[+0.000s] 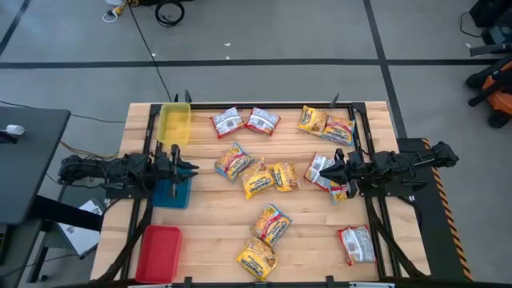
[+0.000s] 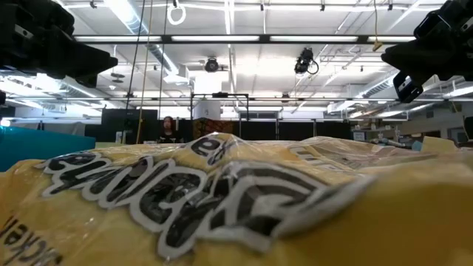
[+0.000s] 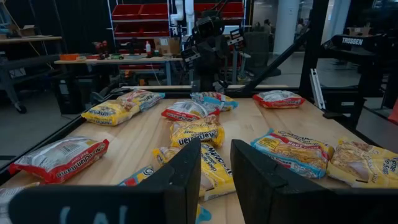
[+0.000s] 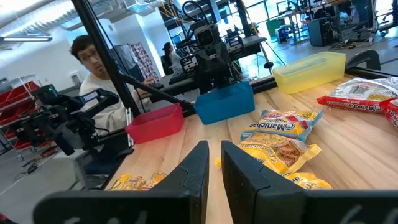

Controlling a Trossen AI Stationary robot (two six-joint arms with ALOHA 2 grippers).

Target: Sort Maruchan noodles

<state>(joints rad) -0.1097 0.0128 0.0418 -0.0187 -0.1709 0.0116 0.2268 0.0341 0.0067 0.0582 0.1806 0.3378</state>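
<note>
Many Maruchan noodles packets lie flat and scattered on the wooden table (image 1: 208, 216). Two red-and-white ones (image 1: 227, 122) and two yellow ones (image 1: 313, 119) are at the far side, and a yellow cluster (image 1: 258, 179) is in the middle. Two more yellow ones (image 1: 272, 222) and a red-and-white one (image 1: 356, 244) are near the front. My left gripper (image 1: 192, 168) (image 3: 216, 149) hovers level at the table's left, open and empty. My right gripper (image 1: 328, 170) (image 4: 214, 149) hovers level at the right above a red-and-white packet (image 1: 320, 168), its fingers narrowly apart and empty.
Along the table's left side stand a yellow tray (image 1: 174, 122), a blue tray (image 1: 172, 194) under my left gripper, and a red tray (image 1: 158, 252). A yellow packet (image 2: 222, 207) fills the low view. A person (image 4: 93, 62) sits beyond the table's left side.
</note>
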